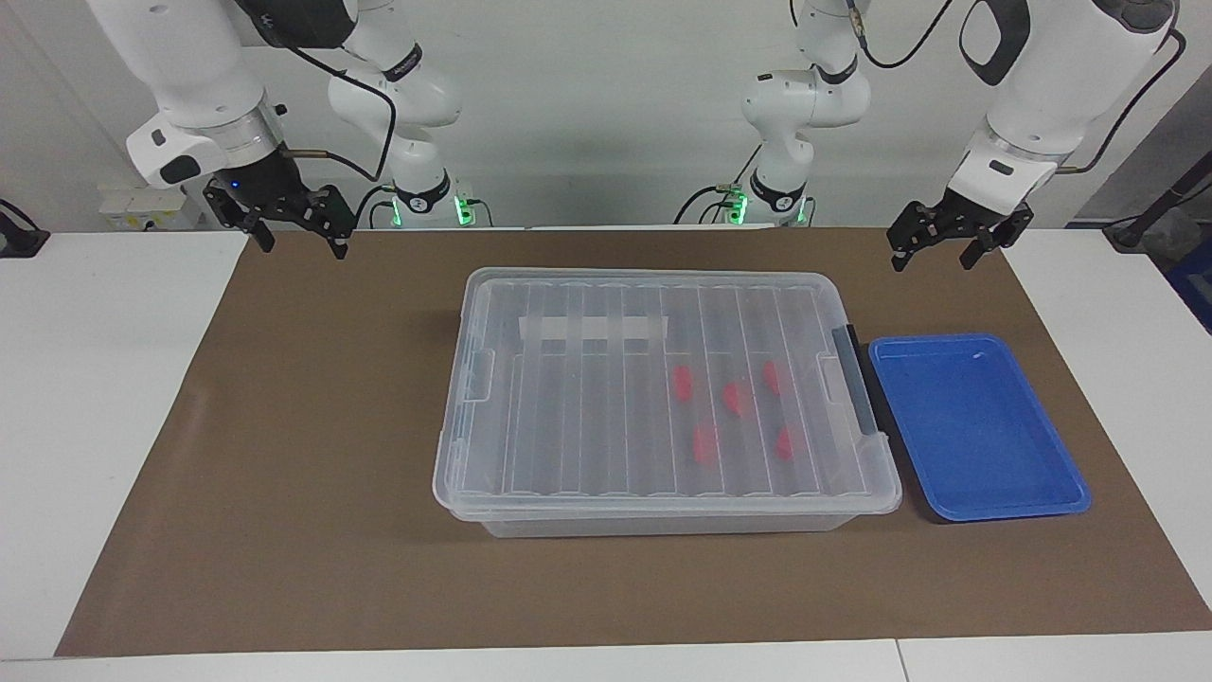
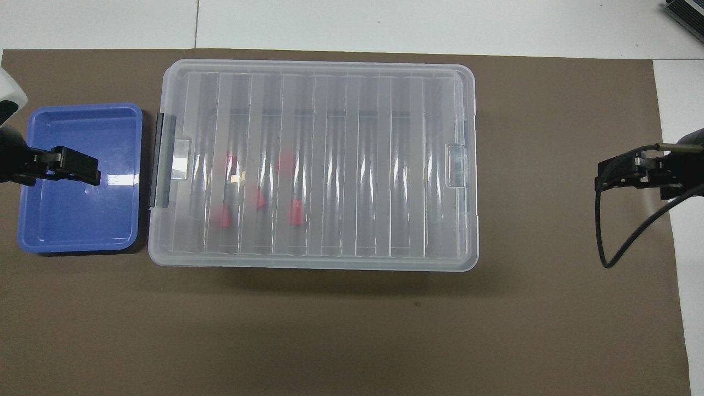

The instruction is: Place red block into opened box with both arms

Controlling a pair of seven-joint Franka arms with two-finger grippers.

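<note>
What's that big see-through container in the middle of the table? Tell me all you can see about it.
The box is a large rectangular bin of clear, slightly cloudy plastic, lying flat on the brown mat. Its ribbed clear lid is on. A short white strip shows through the lid, and a black handle sits at the end beside the blue tray. Five red blocks show through the lid. Nothing grips it.

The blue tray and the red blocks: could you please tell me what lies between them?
The box's end wall with its black handle lies between the blue tray and the red blocks, under the lid; the facing view shows it best.
</note>
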